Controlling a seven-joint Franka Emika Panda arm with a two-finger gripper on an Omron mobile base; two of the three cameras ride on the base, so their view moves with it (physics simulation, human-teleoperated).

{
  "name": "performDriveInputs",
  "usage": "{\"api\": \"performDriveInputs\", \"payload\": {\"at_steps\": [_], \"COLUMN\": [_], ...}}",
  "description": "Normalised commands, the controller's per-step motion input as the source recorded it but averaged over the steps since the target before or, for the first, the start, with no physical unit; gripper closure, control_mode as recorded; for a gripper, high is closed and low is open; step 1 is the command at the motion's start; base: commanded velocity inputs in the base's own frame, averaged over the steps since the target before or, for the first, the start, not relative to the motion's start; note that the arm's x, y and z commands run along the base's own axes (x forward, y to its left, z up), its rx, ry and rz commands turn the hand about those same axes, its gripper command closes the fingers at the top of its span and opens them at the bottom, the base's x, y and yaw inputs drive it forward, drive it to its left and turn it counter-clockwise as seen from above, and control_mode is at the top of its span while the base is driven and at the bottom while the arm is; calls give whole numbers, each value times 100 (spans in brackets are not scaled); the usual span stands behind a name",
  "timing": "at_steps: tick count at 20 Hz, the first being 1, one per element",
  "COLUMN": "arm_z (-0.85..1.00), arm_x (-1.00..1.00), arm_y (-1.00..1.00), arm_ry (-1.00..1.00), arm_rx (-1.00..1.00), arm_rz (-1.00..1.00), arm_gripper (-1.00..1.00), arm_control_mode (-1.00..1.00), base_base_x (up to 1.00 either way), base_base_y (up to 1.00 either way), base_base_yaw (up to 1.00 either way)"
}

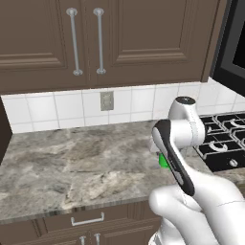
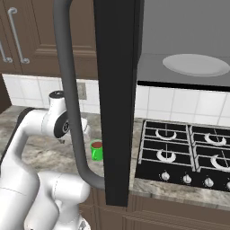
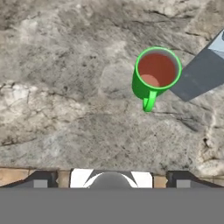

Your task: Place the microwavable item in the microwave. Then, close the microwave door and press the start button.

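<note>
The microwave door (image 2: 117, 90) hangs open, no writing legible. The arm bends above the green mug (image 3: 154, 75). The gripper is open; it holds nothing.

You saw brown cabinets (image 1: 100, 38) at 12 o'clock, white tile backsplash (image 1: 72, 107) below, grey marble counter (image 1: 72, 162), black stove (image 2: 184, 152) at 3 o'clock.

Light is even and fairly bright across all views, flat as rendered scenes are; no glare on the stone bench (image 1: 72, 162); the green mug (image 3: 154, 76) throws no clear shadow in the hand view, so the light's direction cannot be told; edges look soft and slightly blocky; the microwave door (image 2: 117, 90) reads nearly featureless black.
</note>
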Motion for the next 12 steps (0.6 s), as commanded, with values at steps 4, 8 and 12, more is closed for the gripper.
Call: {"api": "performDriveInputs", "payload": {"at_steps": [4,8,12], "arm_z": [-58,-22,-11], "arm_x": [-6,1,9], "arm_y": [0,-1,-9], "arm_ry": [0,0,2], "arm_rx": [0,0,0], "arm_rz": [-3,-3,0], "arm_gripper": [-100,-100,-100], "arm_control_mode": [-100,-100,-100], "base_base_x": [0,0,0], "base_base_y": [0,0,0], "base_base_yaw": [0,0,0]}}
